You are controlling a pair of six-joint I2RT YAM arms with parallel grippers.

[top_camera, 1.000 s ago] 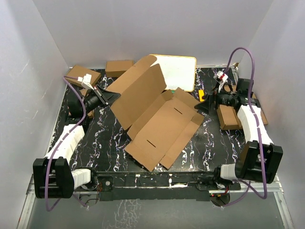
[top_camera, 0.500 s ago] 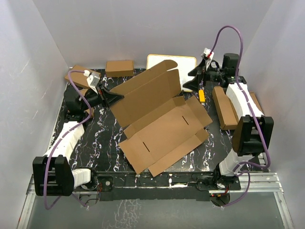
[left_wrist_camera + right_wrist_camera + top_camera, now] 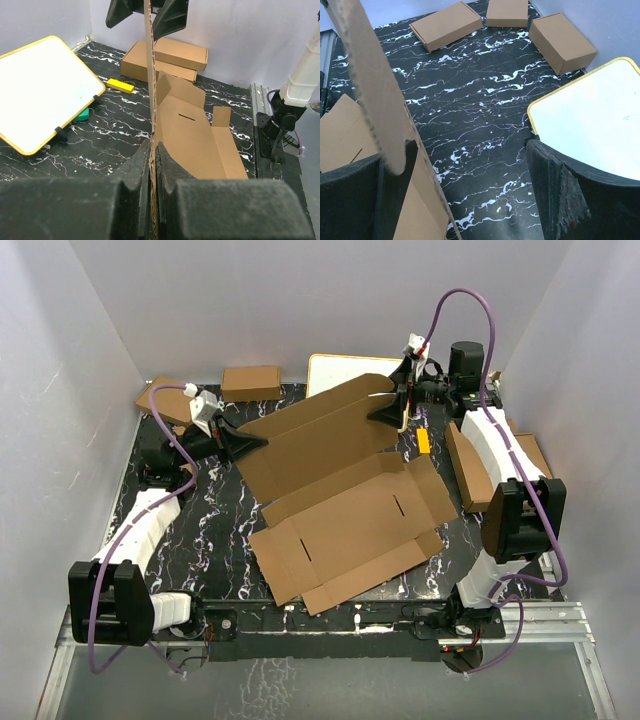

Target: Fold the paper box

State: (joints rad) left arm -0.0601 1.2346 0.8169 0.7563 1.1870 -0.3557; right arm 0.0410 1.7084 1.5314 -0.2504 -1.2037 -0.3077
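Raised panel of the paper box (image 3: pixel 320 435) stands as a wall across mid-table. The left gripper (image 3: pixel 262 441) is clamped on its left edge; the right gripper (image 3: pixel 392 412), jaws wide, straddles its far corner. Behind the panel is a bare strip of table (image 3: pixel 485 100), hemmed by the whiteboard (image 3: pixel 350 370) and folded boxes (image 3: pixel 447 25). Right side tight: box stack (image 3: pixel 480 465), yellow block (image 3: pixel 424 440). Left front passable.

The left gripper (image 3: pixel 153 150) pinches the paper box (image 3: pixel 195 145) by its upright panel, seen edge-on. At the panel's far end, the right gripper (image 3: pixel 145 17) straddles it with its fingers spread. On the desk (image 3: pixel 115 135), a white board (image 3: pixel 45 95) and a yellow block (image 3: pixel 121 86) lie on one side of the panel. The box's flat slitted part lies on the other side, and folded boxes (image 3: pixel 175 52) lie behind the panel.
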